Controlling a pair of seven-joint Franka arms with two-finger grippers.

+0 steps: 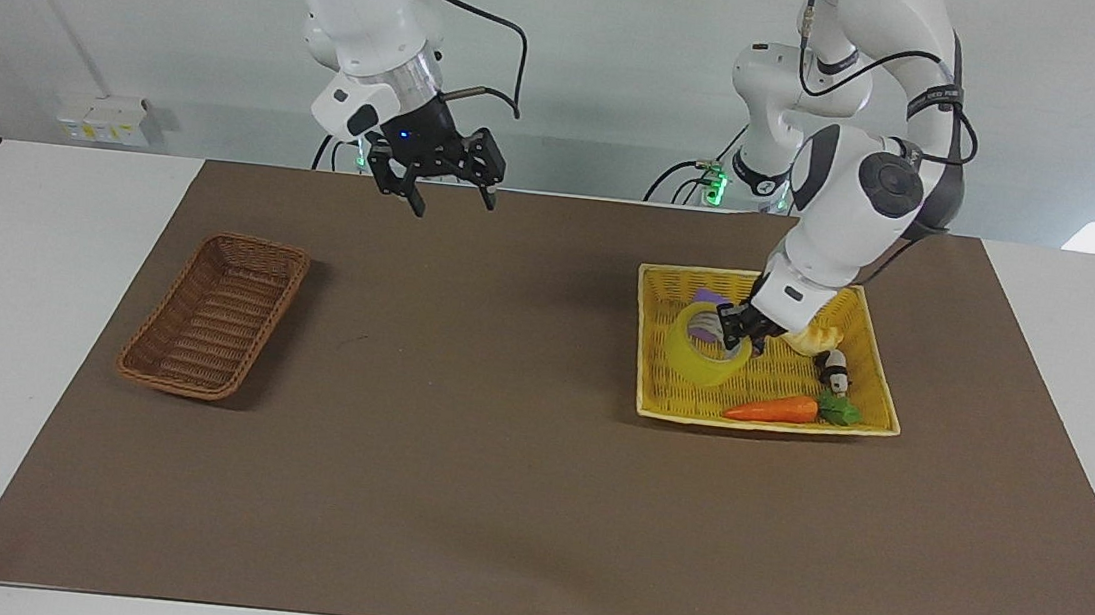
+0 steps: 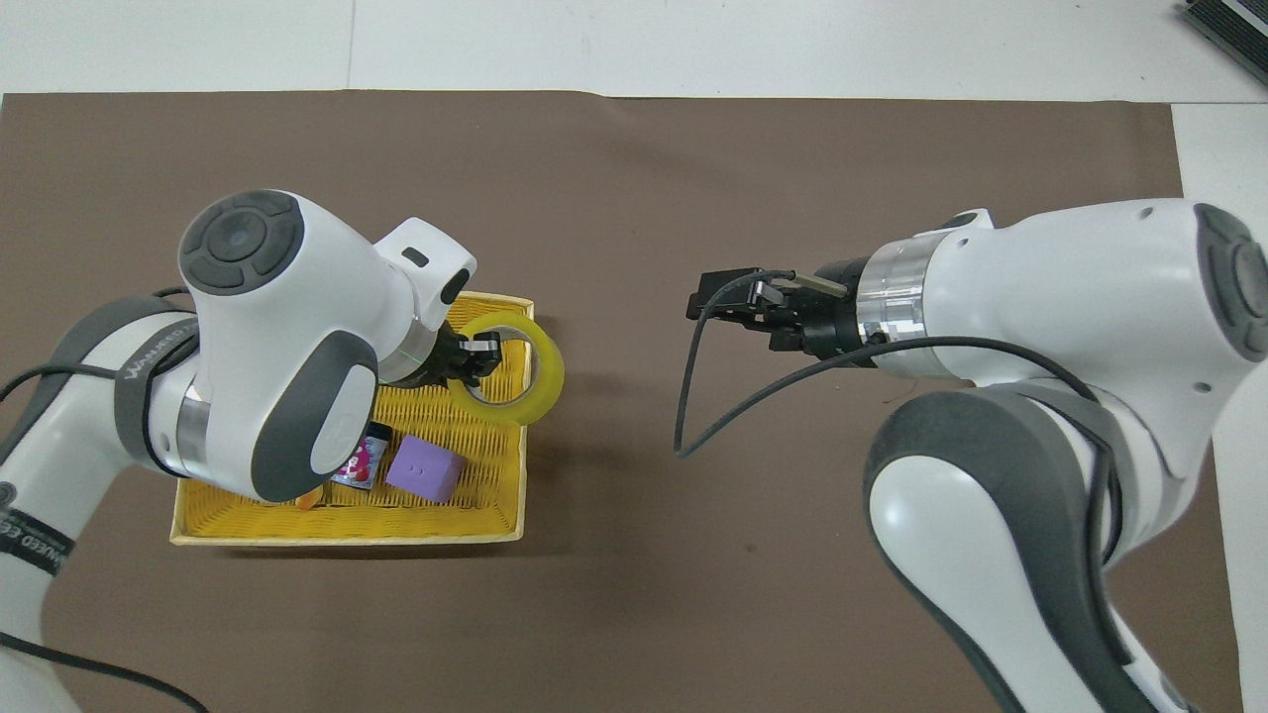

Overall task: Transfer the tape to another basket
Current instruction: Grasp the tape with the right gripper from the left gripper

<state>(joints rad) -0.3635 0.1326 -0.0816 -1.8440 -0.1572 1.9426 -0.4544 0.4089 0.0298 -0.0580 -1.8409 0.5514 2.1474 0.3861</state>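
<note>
The tape [image 1: 698, 364], a thick yellowish ring, hangs tilted above the rim of the yellow basket [image 1: 763, 422], with my left gripper [image 1: 734, 334] shut on its rim. In the overhead view the tape [image 2: 546, 382] overlaps the yellow basket's [image 2: 347, 536] wall on the side toward the right arm's end, held by the left gripper [image 2: 475, 362]. The dark brown wicker basket [image 1: 215, 316] lies empty at the right arm's end; the right arm hides it in the overhead view. My right gripper [image 1: 454, 206] hangs open in the air over the middle of the mat [image 2: 705, 305].
In the yellow basket lie an orange carrot [image 1: 771, 407], a purple cube [image 2: 424, 468], a croissant [image 1: 810, 341] and a small can [image 2: 362, 461]. A brown mat [image 1: 489, 493] covers most of the white table.
</note>
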